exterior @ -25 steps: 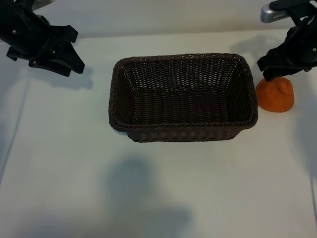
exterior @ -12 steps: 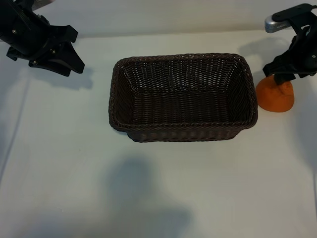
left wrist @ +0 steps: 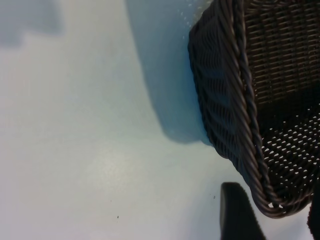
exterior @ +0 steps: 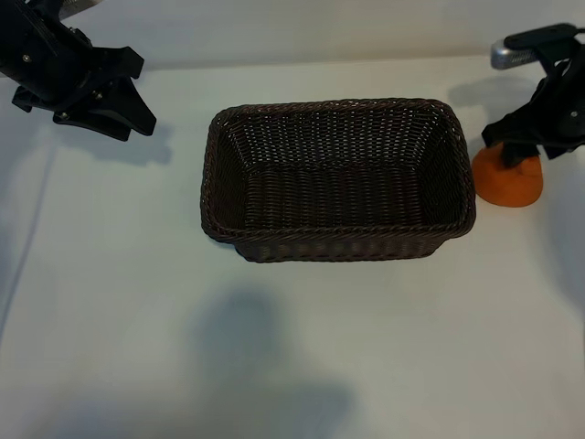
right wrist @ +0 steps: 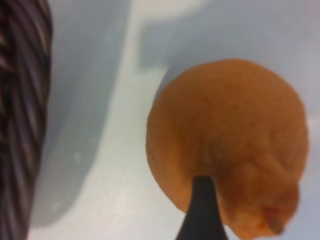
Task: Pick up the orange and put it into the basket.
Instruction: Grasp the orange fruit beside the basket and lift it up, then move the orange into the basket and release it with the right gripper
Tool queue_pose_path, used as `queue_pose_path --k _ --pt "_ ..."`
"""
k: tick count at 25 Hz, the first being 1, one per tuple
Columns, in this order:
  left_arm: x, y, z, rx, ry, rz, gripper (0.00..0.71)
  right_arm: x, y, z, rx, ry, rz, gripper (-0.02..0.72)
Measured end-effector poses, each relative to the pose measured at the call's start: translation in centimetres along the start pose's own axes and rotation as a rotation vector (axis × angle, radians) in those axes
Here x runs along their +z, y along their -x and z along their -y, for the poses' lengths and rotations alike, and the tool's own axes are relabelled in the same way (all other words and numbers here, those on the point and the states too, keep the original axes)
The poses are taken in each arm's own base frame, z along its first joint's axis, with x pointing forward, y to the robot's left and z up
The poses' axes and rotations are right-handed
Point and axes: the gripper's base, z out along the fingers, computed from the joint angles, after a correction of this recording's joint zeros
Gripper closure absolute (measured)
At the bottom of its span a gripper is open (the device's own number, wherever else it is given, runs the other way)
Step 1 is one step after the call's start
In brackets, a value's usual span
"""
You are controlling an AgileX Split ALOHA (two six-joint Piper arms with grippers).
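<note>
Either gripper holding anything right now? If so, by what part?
Nothing held. The right gripper is open over the orange, which sits on the table beside the basket. The left gripper is open and parked far off.

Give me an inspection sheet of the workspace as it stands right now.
Surface: white table, bare apart from the job's things.
Job's things: orange on the table just outside the basket, at its right end; basket empty.
Clutter: nothing seen.
Pincers: right pincer open, directly over the orange, not closed on it; left pincer open, parked at the far left corner.
Cables: nothing seen.
Surroundings: nothing seen.
</note>
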Motion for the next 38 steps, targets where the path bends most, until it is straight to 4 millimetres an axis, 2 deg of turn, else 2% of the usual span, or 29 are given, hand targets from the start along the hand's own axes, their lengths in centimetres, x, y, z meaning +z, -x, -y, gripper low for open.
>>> queue_pose_path --k 3,5,7,9,11,18,22,28,34,38 --pt "0.0 0.0 0.0 0.000 0.000 0.000 0.312 1.1 -0.2 0.0 0.004 0.006 -0.029 0.179" --pt "0.0 0.0 0.0 0.000 0.000 0.000 0.312 1.3 -0.2 0.0 0.003 0.007 -0.033 0.220" --pt "0.0 0.0 0.0 0.000 0.000 0.000 0.312 1.3 -0.2 0.0 0.002 0.006 -0.033 0.326" --pt "0.0 0.0 0.0 0.000 0.000 0.000 0.312 1.3 -0.2 0.0 -0.003 0.004 -0.034 0.507" --pt "0.0 0.0 0.0 0.000 0.000 0.000 0.312 1.2 -0.2 0.1 -0.009 0.001 -0.034 0.600" --pt "0.0 0.0 0.0 0.000 0.000 0.000 0.312 0.1 0.1 0.3 -0.023 -0.022 -0.035 0.610" --pt "0.0 0.0 0.0 0.000 0.000 0.000 0.312 -2.8 0.7 0.2 -0.029 -0.033 0.005 0.610" --pt "0.0 0.0 0.0 0.000 0.000 0.000 0.312 -8.3 1.0 0.0 -0.037 -0.049 0.083 0.610" --pt "0.0 0.0 0.0 0.000 0.000 0.000 0.312 -11.9 0.3 -0.3 -0.038 -0.052 0.108 0.611" --pt "0.0 0.0 0.0 0.000 0.000 0.000 0.312 -13.3 -0.2 -0.5 -0.034 -0.044 0.115 0.611"
